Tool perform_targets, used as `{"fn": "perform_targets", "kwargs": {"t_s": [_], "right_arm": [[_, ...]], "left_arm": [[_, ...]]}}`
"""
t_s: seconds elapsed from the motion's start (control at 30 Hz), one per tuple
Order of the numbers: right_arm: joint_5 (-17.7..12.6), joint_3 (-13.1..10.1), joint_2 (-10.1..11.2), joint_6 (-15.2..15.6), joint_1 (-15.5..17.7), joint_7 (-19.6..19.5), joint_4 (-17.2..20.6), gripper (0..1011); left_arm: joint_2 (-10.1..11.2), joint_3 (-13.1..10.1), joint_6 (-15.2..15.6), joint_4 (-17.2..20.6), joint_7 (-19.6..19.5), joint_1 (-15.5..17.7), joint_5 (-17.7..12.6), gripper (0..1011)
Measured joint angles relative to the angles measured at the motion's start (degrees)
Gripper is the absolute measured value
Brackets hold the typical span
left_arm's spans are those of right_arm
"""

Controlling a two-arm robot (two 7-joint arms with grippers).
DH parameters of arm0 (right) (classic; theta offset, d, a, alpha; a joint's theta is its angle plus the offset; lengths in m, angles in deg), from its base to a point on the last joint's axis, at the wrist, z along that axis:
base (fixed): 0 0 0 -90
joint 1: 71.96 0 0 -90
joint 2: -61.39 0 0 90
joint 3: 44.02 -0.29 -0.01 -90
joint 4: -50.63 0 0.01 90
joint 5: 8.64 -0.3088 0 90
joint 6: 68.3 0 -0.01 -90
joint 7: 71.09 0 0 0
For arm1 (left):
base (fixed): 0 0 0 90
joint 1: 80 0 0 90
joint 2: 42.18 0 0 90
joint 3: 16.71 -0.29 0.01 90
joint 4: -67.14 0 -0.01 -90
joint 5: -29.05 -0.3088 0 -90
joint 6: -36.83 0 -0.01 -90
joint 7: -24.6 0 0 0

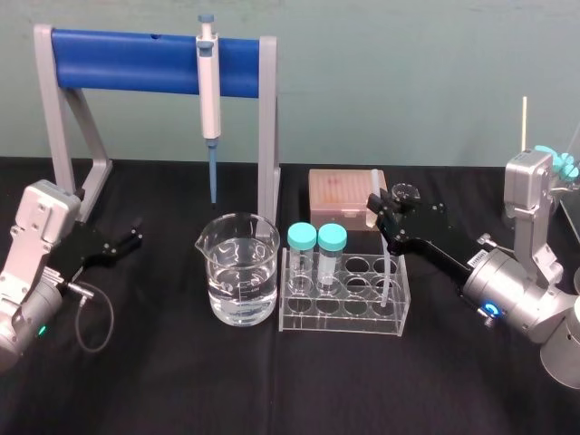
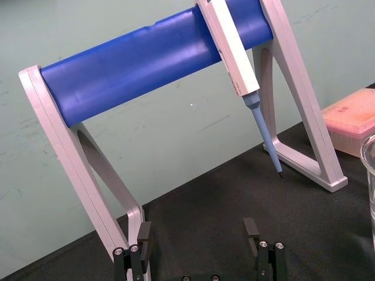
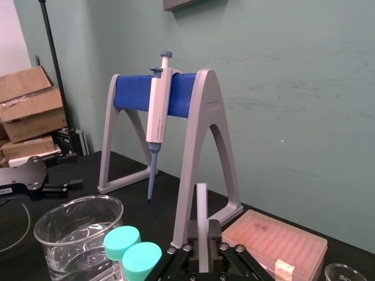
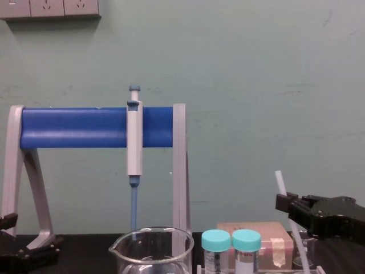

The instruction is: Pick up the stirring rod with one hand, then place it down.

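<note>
My right gripper [image 1: 381,214] was clamped on the stirring rod [image 1: 372,186]. The rod stood almost straight up, with its bottom end in the clear rack [image 1: 340,326]. My left gripper [image 1: 127,241] sat open, far off.

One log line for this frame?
right gripper: shut on stirring rod | rod: near upright, lower end in tube rack | left gripper: open, idle at far left
</note>
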Motion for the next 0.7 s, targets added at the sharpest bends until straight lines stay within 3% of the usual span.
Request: {"fn": "perform_targets", "kwargs": {"t_s": [0.23,0.43,0.7], "right_arm": [[-0.1,0.0,0.0,0.0,0.0,0.0,0.0,283],[-0.1,-0.1,0.0,0.0,0.0,0.1,0.0,511],[-0.2,-0.1,0.0,-0.1,0.0,0.1,0.0,742]], "left_arm": [[0.0,0.0,0.0,0.0,0.0,0.0,0.0,1000],[0.0,0.0,0.0,0.0,0.0,0.0,0.0,1000],[0.0,0.0,0.0,0.0,0.0,0.0,0.0,1001]]}}
